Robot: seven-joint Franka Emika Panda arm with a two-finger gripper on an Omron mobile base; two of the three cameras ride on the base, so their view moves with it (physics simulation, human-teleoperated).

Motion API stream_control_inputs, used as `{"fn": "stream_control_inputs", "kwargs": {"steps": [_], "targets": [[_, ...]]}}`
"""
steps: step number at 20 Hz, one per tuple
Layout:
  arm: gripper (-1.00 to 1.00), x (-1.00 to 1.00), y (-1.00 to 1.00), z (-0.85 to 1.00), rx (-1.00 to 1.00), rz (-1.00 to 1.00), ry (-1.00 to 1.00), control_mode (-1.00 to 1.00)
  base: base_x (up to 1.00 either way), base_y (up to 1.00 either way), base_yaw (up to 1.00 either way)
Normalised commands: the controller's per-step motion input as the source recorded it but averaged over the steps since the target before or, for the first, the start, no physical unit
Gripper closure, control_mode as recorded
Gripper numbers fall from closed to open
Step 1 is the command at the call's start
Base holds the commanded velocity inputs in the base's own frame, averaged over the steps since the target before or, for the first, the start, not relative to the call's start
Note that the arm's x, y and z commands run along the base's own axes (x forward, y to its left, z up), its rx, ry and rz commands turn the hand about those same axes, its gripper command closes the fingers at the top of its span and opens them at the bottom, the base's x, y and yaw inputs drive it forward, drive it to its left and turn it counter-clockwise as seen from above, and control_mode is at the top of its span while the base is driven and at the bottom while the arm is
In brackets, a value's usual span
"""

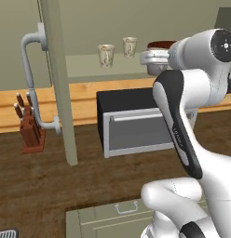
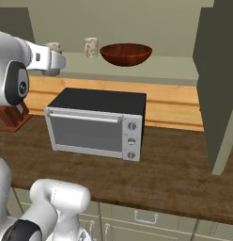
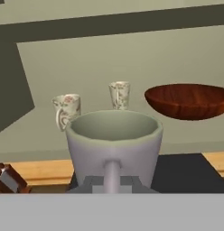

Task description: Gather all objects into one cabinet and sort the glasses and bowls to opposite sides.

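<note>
Behind the wooden bench [image 2: 174, 155], a long shelf [image 2: 165, 70] of the green cabinet [image 1: 57, 83] is seen, with its door swung open. Two cream tumblers [image 1: 106, 55] and a red-brown bowl [image 2: 126, 53] stand on this shelf already. The grey-purple mug [image 3: 114, 146] is held in front of the shelf, above the toaster oven [image 2: 97, 123], and the jaws are closed on its handle, as the hand view shows. The step in hand is judged to be the carrying of this mug into the cabinet. For the next move, the mug must be brought beside the tumblers, apart from the red-brown bowl, and set down level. The gripper [image 3: 112, 182] is cut off at the bottom, so the fingertips are hard to make out.
</note>
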Motion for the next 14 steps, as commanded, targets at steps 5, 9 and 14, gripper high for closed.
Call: {"fn": "stream_control_inputs", "kwargs": {"steps": [5,9,14], "targets": [[1.0,0.45,0.15,-0.31,-0.01,0.0,0.0,-1.0,0.0,0.0,0.0],[1.0,0.55,0.12,0.0,0.0,0.0,0.0,-1.0,0.0,0.0,0.0],[1.0,0.58,0.15,0.0,0.0,0.0,0.02,-1.0,0.0,0.0,0.0]]}}
